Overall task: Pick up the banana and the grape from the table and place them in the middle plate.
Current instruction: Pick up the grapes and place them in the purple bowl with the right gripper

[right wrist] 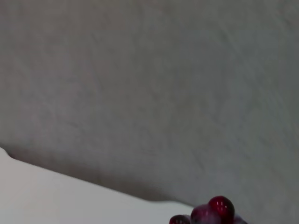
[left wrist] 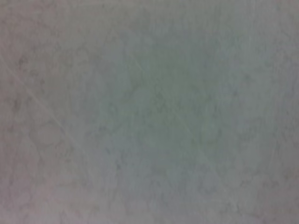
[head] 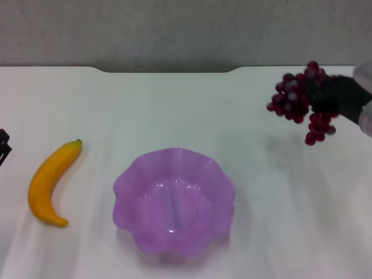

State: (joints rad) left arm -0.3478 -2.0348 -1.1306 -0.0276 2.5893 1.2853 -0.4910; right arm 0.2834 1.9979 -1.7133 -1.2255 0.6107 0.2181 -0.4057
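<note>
Carrying the grape [head: 299, 100] toward the plate [head: 129, 180] is the step we judge to be in hand. Our right gripper [head: 336, 96] sits at the far right of the head view, a dark mass closed around the bunch, which hangs off it above the table [head: 174, 110] with a faint shadow below; we read that as lifted clear, though how high we cannot say. The right wrist view catches only a few berries at its edge, with the grey wall and the table's far edge beyond.

The plate is empty and sits near the front, centred, well apart from the grape. The banana [head: 51, 180] lies on the table to the plate's left, near it but not touching, with its green tip pointing away from us.

Our left gripper [head: 3, 145] shows only as a dark sliver at the left edge of the head view, well apart from the banana; whether it is open or closed we cannot tell. Its wrist view shows nothing but bare surface.

Next we would need to swing the right arm inward and toward us until the bunch hangs over the plate's hollow, lower it and let go. The dangling lower cluster may drag on the wavy rim if we come in low. After that the banana remains, most likely for the left arm.
</note>
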